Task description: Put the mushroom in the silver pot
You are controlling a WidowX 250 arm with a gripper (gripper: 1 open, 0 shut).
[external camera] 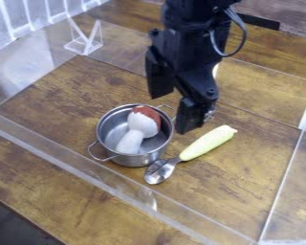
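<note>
No readable writing or labels anywhere. Lying inside the silver pot [129,135]: the mushroom [138,131], tipped on its side, long axis diagonal, red-brown cap up toward the pot's far rim, white stem toward the near rim. Above and right of the pot: gripper [190,107], released, jaws spread, holding nothing. Right of the pot on the table [54,100]: yellow spoon handle [208,143]. Just in front: the spoon's bowl.

Dark wooden plank tabletop [66,91] with visible grain, enclosed by clear acrylic walls [54,144] along its edges. A small clear stand [83,38] rests at the far left. Soft, even light reflects off the panels.
</note>
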